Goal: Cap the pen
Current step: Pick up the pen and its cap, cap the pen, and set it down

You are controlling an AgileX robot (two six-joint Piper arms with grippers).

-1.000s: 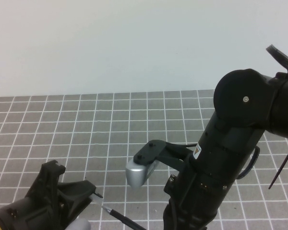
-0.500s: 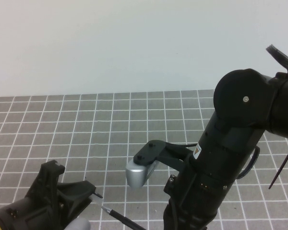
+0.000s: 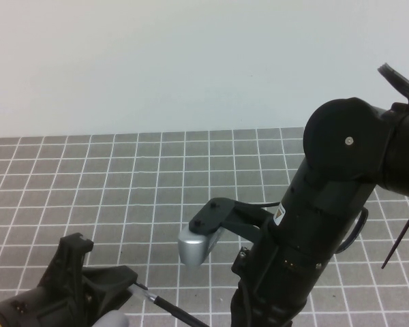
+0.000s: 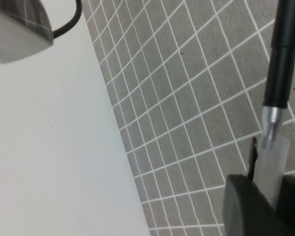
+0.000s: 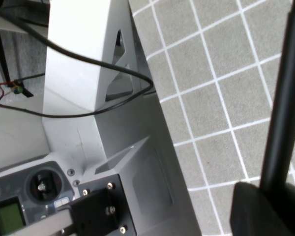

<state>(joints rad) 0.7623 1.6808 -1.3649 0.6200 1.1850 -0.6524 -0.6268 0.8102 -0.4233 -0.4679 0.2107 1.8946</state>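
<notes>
- Black and big, our right gripper [image 5: 268,196] pinches the pen [image 5: 285,98] by its body.
- Our left gripper [image 4: 273,192] pinches the clear cap [image 4: 275,160], with the pen's silver tip at its mouth.
- We think the pen is light, stiff and slippery, so we should grip its middle.

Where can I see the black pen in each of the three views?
High view: pen at bottom edge, beside left gripper.
Left wrist view: pen, tip entering cap in left gripper.
Right wrist view: pen, held by right gripper.
Shared landmark: grid mat.
</notes>
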